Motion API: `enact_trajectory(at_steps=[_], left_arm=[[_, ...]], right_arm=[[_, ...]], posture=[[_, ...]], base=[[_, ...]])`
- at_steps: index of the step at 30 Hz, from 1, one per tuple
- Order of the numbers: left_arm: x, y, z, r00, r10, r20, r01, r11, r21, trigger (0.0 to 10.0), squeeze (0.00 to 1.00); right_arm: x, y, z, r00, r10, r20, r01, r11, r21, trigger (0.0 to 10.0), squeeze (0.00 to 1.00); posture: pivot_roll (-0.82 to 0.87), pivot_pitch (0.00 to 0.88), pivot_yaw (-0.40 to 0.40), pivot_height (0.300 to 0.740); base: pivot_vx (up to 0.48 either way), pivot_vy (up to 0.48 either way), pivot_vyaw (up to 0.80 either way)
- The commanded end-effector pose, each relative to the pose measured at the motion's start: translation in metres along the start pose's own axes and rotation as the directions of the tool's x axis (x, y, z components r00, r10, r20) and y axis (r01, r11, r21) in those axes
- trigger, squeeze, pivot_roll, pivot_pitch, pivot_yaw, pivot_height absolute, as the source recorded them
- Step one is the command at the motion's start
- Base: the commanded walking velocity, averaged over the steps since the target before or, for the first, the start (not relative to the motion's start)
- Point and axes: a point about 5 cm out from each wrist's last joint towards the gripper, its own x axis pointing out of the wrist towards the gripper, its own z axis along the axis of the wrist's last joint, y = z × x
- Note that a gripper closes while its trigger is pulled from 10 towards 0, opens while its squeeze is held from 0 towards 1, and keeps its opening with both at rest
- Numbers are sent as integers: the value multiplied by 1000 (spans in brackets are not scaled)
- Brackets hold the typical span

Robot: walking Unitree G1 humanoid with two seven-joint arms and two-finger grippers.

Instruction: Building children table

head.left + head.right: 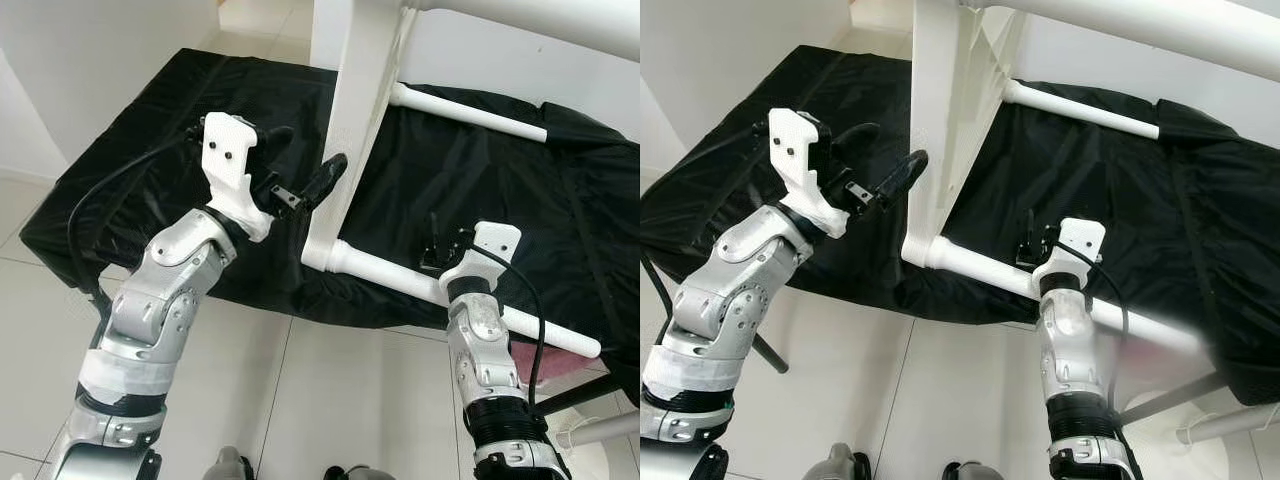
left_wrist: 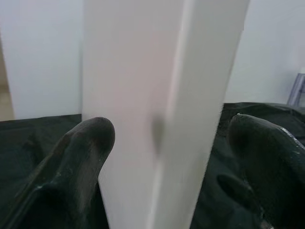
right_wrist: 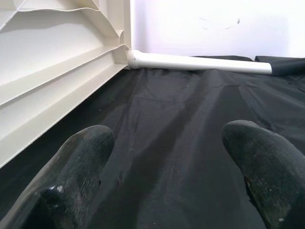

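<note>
Fingers (image 2: 81, 157) of the left gripper (image 1: 300, 180) are standing spread open on either side of the smooth white plastic tabletop panel (image 1: 350, 130), which is standing on edge on the creased black cloth sheet (image 1: 150, 130). Closing carelessly risks tipping the panel. The right gripper (image 1: 440, 245), fingers also apart, is hovering near the round white tubular table leg (image 1: 400, 278).

We see the tabletop (image 1: 360, 120) cut off by the top edge, and the near leg (image 1: 470, 305) partly hidden behind the right arm.
</note>
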Motion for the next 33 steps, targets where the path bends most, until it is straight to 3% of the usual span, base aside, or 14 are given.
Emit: enact_trajectory(at_steps=[1, 7, 15, 19, 25, 33], left_arm=[[3, -5, 0, 997, -77, -10, 77, 997, -2, 10000, 0], [7, -5, -3, 997, -77, -30, 77, 997, -13, 10000, 0], [19, -4, -10, 991, -43, -124, 42, 999, -6, 10000, 0], [29, 4, -11, 985, 73, -157, -67, 997, 47, 10000, 0], [42, 11, -3, 959, 244, -145, -239, 970, 47, 10000, 0], [50, 14, 6, 931, 341, -128, -327, 938, 118, 10000, 0]], right_arm=[[-2, -1, -5, 1000, -8, -24, 8, 1000, -4, 10000, 0], [-3, -1, -4, 1000, -12, -10, 12, 1000, -1, 10000, 0], [-5, -1, -5, 1000, -23, -10, 23, 1000, -1, 10000, 0], [-5, -1, -5, 1000, -26, -10, 26, 1000, 3, 10000, 0], [-8, -1, -7, 999, -41, -13, 41, 999, 6, 10000, 0], [-8, 0, -8, 999, -44, -19, 44, 999, 8, 10000, 0]], posture=[[53, 117, -62, 740], [48, 116, -54, 740], [44, 113, -42, 740], [42, 111, -34, 740], [39, 115, -23, 740], [48, 122, -26, 740]], base=[[0, 0, 0], [0, 0, 0], [0, 0, 0], [0, 0, 0], [0, 0, 0], [0, 0, 0]])
